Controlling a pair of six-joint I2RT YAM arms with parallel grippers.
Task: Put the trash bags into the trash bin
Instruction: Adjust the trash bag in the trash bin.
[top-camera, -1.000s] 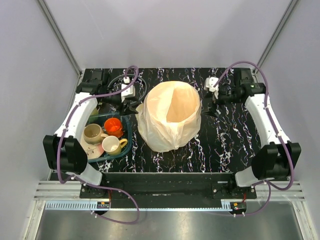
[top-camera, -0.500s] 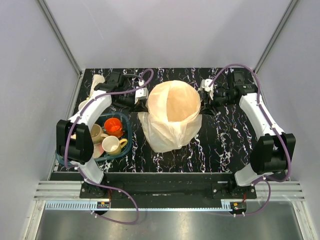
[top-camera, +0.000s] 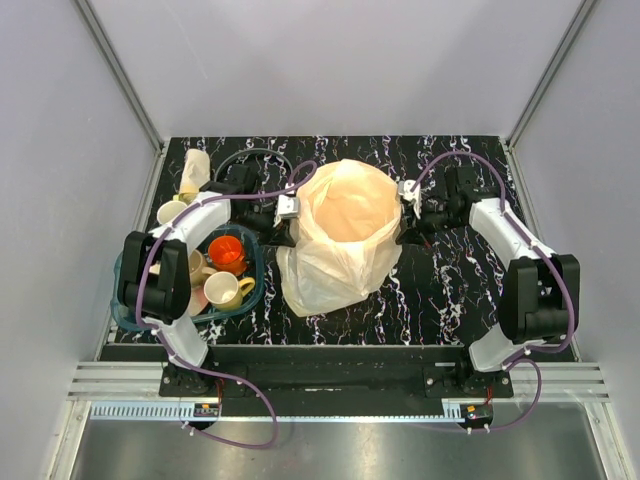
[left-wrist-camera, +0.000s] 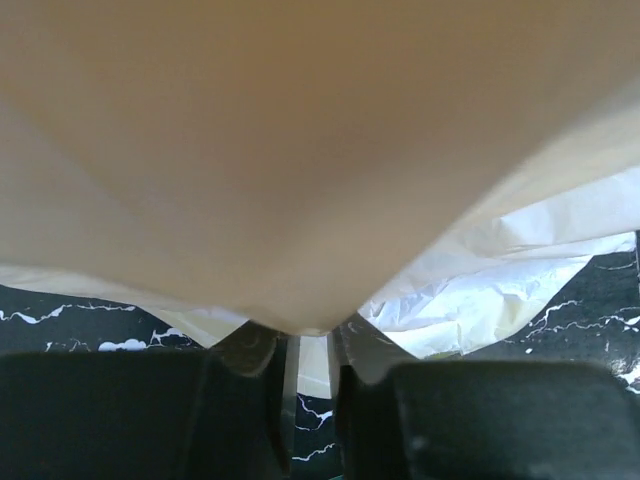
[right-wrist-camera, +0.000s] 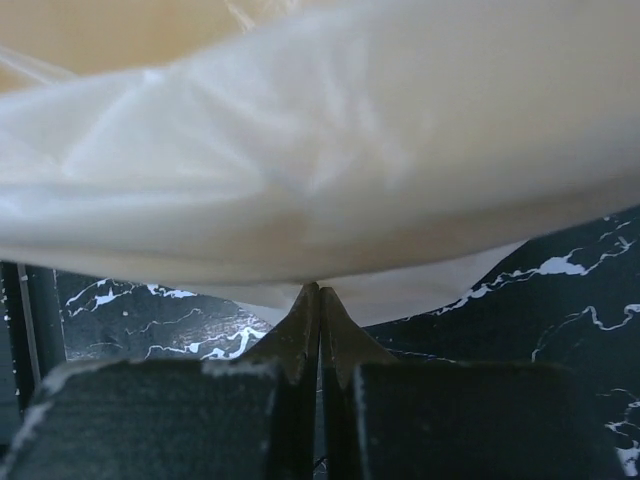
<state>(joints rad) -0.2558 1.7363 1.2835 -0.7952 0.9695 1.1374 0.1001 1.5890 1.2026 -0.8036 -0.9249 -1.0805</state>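
Whitish-yellow and crinkly: found the trash bag (top-camera: 335, 255) standing as a tall mound at the centre of the black marbled table (top-camera: 455, 290), stretched across the top and spilling in folds toward 6 o'clock. Could not make out the trash bin under the film, beyond a warm peach tint through the upper part. Saw the left gripper (top-camera: 293, 218) at the bag's 9 o'clock edge. Found it clenched on a narrow fold of film in its wrist view, with only a slit between the fingers. Saw the right gripper (top-camera: 403, 215) at the 3 o'clock edge, pressed fully together. Found the film there running past the tips in a broad smooth edge. Noted a teal dish tray (top-camera: 252, 285) near the bag at its 9 o'clock, holding an orange cup (top-camera: 227, 252) and cream mugs (top-camera: 226, 291).
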